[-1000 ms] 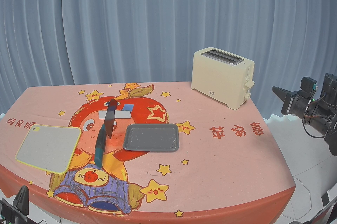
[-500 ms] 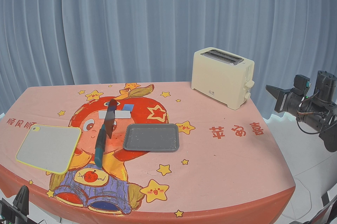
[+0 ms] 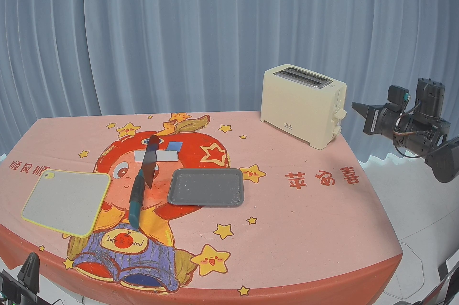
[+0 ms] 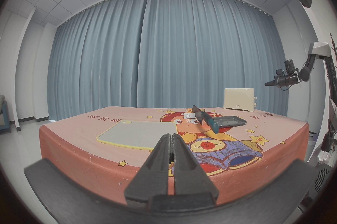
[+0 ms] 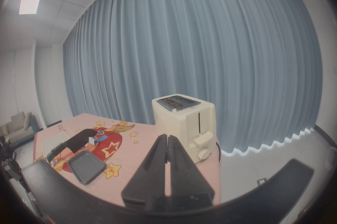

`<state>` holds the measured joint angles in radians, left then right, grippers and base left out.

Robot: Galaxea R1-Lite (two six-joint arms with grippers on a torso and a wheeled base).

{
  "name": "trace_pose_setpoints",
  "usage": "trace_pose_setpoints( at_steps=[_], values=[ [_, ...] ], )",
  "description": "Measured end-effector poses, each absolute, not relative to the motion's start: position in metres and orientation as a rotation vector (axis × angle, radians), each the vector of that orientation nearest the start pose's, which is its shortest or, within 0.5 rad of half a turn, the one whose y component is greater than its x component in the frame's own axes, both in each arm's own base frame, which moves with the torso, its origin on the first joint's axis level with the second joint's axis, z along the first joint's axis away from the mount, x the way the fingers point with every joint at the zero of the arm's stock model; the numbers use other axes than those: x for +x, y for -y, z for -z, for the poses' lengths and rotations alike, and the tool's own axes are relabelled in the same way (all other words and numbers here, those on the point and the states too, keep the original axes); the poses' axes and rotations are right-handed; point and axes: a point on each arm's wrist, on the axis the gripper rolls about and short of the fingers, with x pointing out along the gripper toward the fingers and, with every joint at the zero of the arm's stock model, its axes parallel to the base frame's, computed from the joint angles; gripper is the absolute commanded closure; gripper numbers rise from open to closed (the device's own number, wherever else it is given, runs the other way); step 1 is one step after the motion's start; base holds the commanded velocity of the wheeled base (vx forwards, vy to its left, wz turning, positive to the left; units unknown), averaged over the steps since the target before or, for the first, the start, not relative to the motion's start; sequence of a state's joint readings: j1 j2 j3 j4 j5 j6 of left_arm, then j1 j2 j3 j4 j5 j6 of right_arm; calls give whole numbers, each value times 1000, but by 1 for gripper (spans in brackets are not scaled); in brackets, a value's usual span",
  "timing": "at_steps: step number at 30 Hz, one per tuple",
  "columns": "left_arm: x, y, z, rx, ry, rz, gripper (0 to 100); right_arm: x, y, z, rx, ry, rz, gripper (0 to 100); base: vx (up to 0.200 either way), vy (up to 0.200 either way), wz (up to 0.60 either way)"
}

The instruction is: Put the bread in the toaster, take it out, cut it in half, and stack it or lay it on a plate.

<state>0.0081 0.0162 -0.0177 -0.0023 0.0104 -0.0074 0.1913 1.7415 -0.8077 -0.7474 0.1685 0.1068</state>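
Nothing looked cut or plated yet: the knife point(image 3: 143, 177) leaned on its rest point(image 3: 165, 156) between board point(image 3: 67, 199) and plate point(image 3: 206, 187), mid-table. Both were clenched on nothing, the left gripper point(image 4: 172, 137) low off the near left edge, the right gripper point(image 3: 357, 105) just right of the toaster point(image 3: 301, 105) at far right. Whether bread sat in its slots could not be told.
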Motion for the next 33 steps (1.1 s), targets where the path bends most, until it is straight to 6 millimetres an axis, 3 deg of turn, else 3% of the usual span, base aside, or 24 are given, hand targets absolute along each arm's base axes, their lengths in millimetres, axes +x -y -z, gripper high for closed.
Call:
trace_pose_setpoints(
  at_steps=[14, 33],
  values=[
    [-23, 0, -81, -7, 4, -18, 100, 326, -60, -193, 106, -195, -335, 100, 0, 0, 0],
    [-23, 0, -81, -7, 4, -18, 100, 328, -59, -183, 103, -227, -329, 100, 0, 0, 0]
  ],
)
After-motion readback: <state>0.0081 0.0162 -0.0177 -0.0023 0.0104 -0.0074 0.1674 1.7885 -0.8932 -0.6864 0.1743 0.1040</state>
